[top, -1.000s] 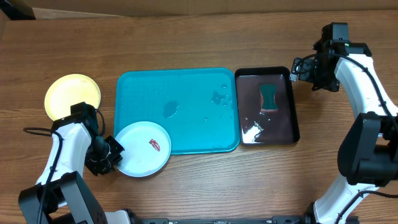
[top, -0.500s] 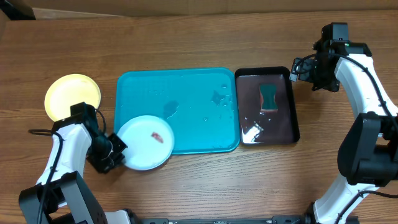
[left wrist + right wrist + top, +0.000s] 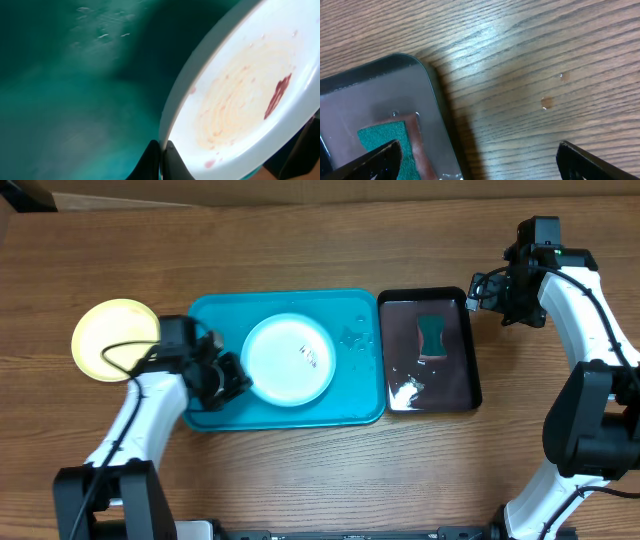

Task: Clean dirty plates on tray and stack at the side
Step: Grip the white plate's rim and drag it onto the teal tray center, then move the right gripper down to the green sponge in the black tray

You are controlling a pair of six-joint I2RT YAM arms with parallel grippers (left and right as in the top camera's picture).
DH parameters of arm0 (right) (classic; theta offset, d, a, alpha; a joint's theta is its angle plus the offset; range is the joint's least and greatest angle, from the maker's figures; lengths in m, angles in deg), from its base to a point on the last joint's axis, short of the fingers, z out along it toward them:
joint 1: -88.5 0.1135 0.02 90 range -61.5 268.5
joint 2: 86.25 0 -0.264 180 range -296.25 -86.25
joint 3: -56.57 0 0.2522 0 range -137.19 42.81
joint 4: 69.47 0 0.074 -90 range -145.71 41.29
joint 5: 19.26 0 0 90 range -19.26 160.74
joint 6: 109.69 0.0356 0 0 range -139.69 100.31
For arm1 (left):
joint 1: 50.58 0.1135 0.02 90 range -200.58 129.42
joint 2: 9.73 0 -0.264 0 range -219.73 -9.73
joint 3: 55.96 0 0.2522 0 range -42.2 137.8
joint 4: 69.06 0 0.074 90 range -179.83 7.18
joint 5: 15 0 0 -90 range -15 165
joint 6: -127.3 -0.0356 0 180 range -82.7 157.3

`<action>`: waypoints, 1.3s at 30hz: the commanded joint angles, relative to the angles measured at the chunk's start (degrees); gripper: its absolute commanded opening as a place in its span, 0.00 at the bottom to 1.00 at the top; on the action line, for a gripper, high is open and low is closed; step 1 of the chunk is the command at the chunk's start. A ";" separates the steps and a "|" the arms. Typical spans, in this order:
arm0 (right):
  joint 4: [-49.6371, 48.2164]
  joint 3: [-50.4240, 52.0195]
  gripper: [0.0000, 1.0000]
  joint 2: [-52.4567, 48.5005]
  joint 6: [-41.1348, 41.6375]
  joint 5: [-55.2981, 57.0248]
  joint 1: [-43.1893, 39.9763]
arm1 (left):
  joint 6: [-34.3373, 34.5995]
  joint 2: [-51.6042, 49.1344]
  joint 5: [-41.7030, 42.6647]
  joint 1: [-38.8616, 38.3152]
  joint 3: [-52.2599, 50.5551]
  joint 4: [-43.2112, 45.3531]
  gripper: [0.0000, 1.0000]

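Brown wood-grain table fills the overhead view, with the turquoise tray near its centre. On the tray, a little toward 3 o'clock of its middle, is the white plate, marked with a small red-brown smear and faint orange rings. The left claw is pinched shut on this plate's rim at its 9 o'clock edge; in the left wrist view the two dark fingertips meet on the rim, and the plate looks tilted above the wet tray floor. A pale yellow plate lies on the table at 9 o'clock of the tray, just beside it. At 3 o'clock of the tray, just beside it, is a glossy black tray holding a green sponge. The right claw hangs spread wide with nothing between its fingers, above bare wood off the black tray's 1 o'clock corner, where a few water drops sit.
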 commanded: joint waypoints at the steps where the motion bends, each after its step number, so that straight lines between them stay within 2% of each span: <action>1: -0.31 -0.70 1.00 0.46 0.22 0.13 0.04 | 9.14 0.48 -8.44 -7.32 0.44 4.13 0.04; 6: -0.31 -0.70 1.00 0.46 0.22 0.11 0.04 | 16.94 -0.20 -16.44 -14.10 0.44 6.67 0.04; 12: -0.31 -0.70 1.00 0.46 0.22 0.11 0.04 | 22.40 -1.44 -18.40 -15.76 0.44 7.58 0.04; 19: -0.31 -0.70 1.00 0.46 0.22 0.13 0.04 | 22.18 -6.19 -16.85 -16.17 0.44 9.03 0.04; 24: -0.31 -0.70 1.00 0.46 0.22 0.11 0.04 | 16.46 -6.73 -17.35 -16.09 0.46 10.45 0.04; 27: -0.31 -0.70 1.00 0.46 0.22 0.11 0.04 | 14.21 -6.75 -17.38 -16.11 0.46 10.84 0.08; 28: -0.31 -0.70 1.00 0.46 0.22 0.13 0.04 | 13.81 -6.75 -17.35 -16.11 0.46 10.97 0.12; 30: -0.31 -0.70 1.00 0.46 0.22 0.13 0.04 | 13.84 -6.75 -17.35 -16.11 0.46 11.19 0.27; 32: -0.31 -0.70 1.00 0.46 0.22 0.11 0.04 | 13.88 -6.75 -17.20 -16.11 0.46 11.37 0.34; 39: -0.31 -0.70 1.00 0.46 0.22 0.13 0.04 | 13.40 -6.75 -17.33 -16.11 0.46 11.28 0.34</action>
